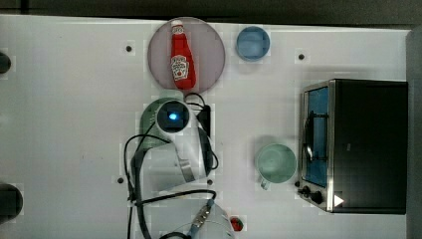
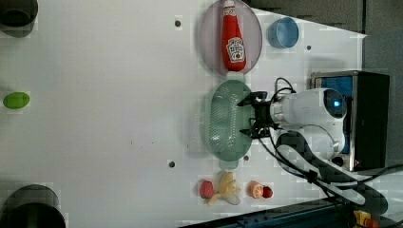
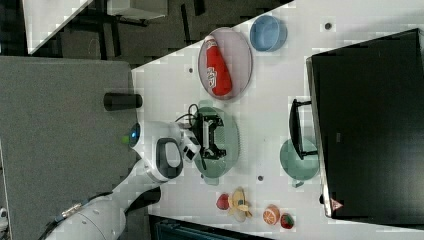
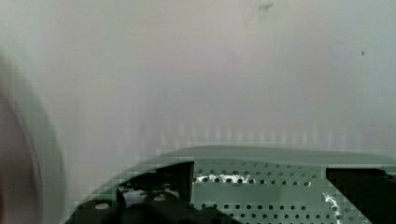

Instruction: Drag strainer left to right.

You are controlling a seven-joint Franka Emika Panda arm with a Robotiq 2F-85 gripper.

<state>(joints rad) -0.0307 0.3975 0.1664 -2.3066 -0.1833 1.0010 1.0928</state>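
Strainer: the pale mint-green oval plastic strainer (image 2: 223,121) with its hole-dotted bottom lies on the white desk (image 2: 104,118), about the middle, just beside the plate.
Pincer: my black pincer (image 2: 250,118) hangs spread wide over the strainer's rim, the fingers (image 3: 212,120) apart above the bowl; nothing is pinched.
Plate: a round grey plate (image 1: 209,55) near the far edge carries a red plastic ketchup bottle (image 1: 181,55) lying flat.
Mug: a round mint-green mug (image 1: 275,163) stands apart from the strainer, just beside the black toaster oven (image 1: 368,144).
Bowl: a small blue bowl (image 1: 253,43) sits beside the plate.
Fruit: toy fruit pieces (image 2: 228,189) lie at the near edge.
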